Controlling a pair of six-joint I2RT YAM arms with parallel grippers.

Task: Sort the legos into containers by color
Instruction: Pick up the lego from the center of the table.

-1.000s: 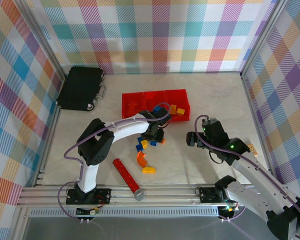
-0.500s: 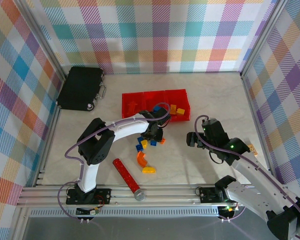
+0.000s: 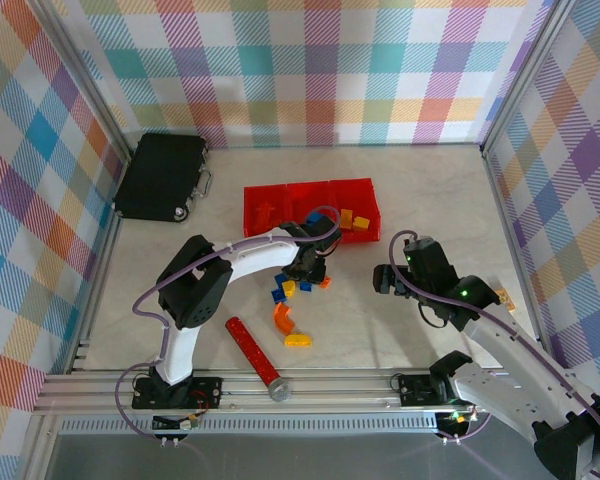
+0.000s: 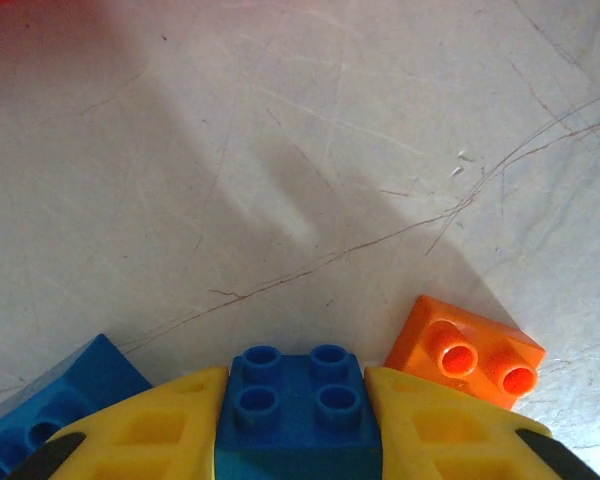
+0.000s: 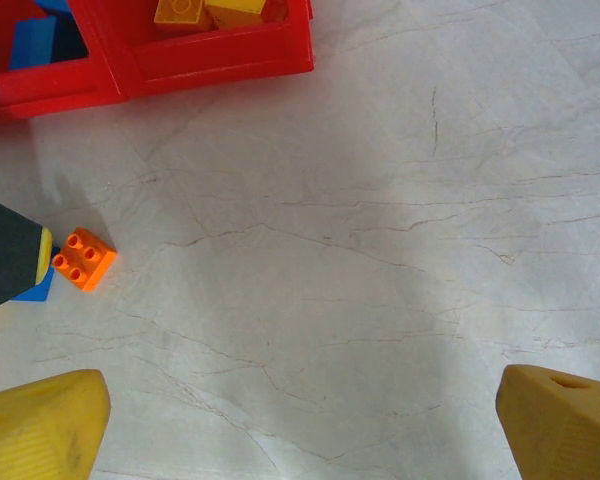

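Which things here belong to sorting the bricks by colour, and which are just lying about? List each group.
Belong to the job:
- loose bricks
- blue brick, gripped by the left gripper
- orange brick
- bins

Just lying about:
- black case
- red cylinder

Plaid-patterned walls [image 3: 330,70] in pink, teal, orange and yellow close the top, left and right of the frame. A pale marble-patterned tabletop [image 3: 430,200], finely scratched, fills the centre; a silver aluminium rail [image 3: 350,385] runs along the bottom
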